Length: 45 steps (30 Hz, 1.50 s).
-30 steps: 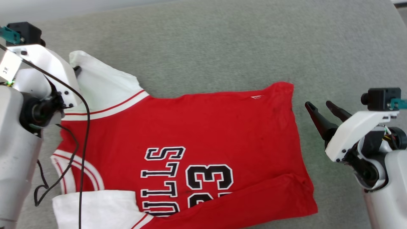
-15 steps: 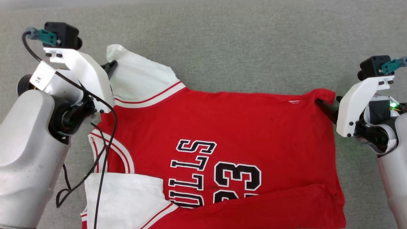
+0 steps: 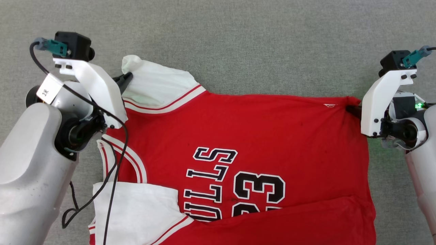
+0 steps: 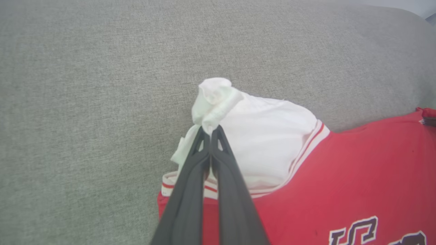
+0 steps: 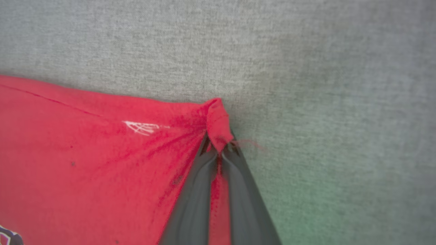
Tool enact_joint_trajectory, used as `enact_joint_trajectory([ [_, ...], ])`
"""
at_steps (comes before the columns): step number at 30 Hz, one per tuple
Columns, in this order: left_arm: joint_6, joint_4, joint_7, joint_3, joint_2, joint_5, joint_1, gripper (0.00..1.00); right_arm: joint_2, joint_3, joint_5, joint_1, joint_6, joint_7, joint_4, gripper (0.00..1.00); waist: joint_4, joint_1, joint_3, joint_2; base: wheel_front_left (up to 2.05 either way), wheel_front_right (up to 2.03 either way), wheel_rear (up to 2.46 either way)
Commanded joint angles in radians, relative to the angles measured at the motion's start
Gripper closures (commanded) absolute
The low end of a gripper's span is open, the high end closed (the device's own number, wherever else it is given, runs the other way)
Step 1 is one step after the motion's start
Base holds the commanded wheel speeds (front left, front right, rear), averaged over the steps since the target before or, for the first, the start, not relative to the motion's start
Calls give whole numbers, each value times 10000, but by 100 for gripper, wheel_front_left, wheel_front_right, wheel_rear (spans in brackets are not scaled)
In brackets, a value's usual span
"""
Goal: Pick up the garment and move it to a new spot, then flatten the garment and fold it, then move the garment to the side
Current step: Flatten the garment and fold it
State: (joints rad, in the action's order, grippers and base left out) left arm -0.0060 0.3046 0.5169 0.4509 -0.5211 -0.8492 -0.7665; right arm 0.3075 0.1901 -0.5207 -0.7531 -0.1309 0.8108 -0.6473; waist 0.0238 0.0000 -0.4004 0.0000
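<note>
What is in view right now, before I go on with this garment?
garment: one, red with white sleeves and black lettering; spread across the middle, near edge cut off in the head view.
surface: one, grey fabric; under the garment.
cable: one or two strands, black; hanging from the left arm across the garment.
left gripper: one, dark; jaws shut on the garment's bunched white sleeve tip.
right gripper: one, dark; jaws shut on the garment's far red corner.

"ULLS" and "23" on garment [image 3: 272, 136]
</note>
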Motion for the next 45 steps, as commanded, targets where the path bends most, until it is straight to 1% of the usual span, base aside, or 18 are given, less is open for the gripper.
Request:
enact_joint_trajectory([
  [1, -36, 28, -55, -27, -57, -63, 143, 100, -138, 302, -95, 430, 4, 104, -402, 100, 14, 0, 102, 0, 0, 0, 0],
  [5, -73, 33, -277, -159, -107, -192, 412, 100, 133, 216, -326, 169, 4, -383, 105, 100, 31, 0, 410, 0, 0, 0, 0],
  [9, -32, -153, -586, -322, -219, -300, 872, 100, 395, 186, -431, 365, 4, -947, 871, 100, 26, 0, 827, 0, 0, 0, 0],
  [14, 73, -550, -996, -478, -318, -471, 1903, 100, 627, 96, -354, 1375, 5, -1442, 1909, 100, -21, 0, 1461, 0, 0, 0, 0],
  [17, 196, -880, -1219, -502, -422, -543, 2743, 100, 593, -63, -303, 2285, 4, -1635, 2525, 100, -53, 0, 1852, 0, 0, 0, 0],
  [18, 196, -880, -1219, -502, -422, -543, 2743, 100, 593, -63, -303, 2285, 4, -1635, 2525, 100, -53, 0, 1852, 0, 0, 0, 0],
  [19, 252, -998, -1284, -496, -408, -609, 3057, 100, 575, -140, -240, 2609, 5, -1715, 2711, 100, -72, 0, 1985, 0, 0, 0, 0],
  [26, 540, -1548, -1487, -388, -337, -926, 4848, 100, 252, -964, -60, 5243, 4, -2124, 3979, 100, -434, 0, 2624, 0, 0, 0, 0],
  [30, 764, -1770, -1754, -660, -275, -1355, 5840, 100, -129, -1360, 75, 6470, 4, -2145, 4555, 100, -458, 0, 2870, 0, 0, 0, 0],
  [33, 862, -1901, -1999, -832, 21, -1811, 6608, 100, -432, -1647, 111, 7235, 4, -2134, 4833, 100, -491, 0, 3048, 0, 0, 0, 0],
  [38, 1042, -1971, -2310, -965, 289, -2253, 7761, 100, -828, -2030, 236, 8133, 4, -2075, 5022, 100, -477, 0, 3273, 0, 0, 0, 0],
  [41, 1149, -1950, -2508, -1119, 348, -2420, 8265, 100, -1001, -2186, 285, 8418, 4, -2181, 4980, 100, -447, 0, 3399, 0, 0, 0, 0],
  [45, 1194, -1847, -2573, -1027, 419, -2445, 8667, 100, -1065, -2248, 388, 8520, 5, -2405, 4906, 100, -406, 0, 3437, 0, 0, 0, 0],
])
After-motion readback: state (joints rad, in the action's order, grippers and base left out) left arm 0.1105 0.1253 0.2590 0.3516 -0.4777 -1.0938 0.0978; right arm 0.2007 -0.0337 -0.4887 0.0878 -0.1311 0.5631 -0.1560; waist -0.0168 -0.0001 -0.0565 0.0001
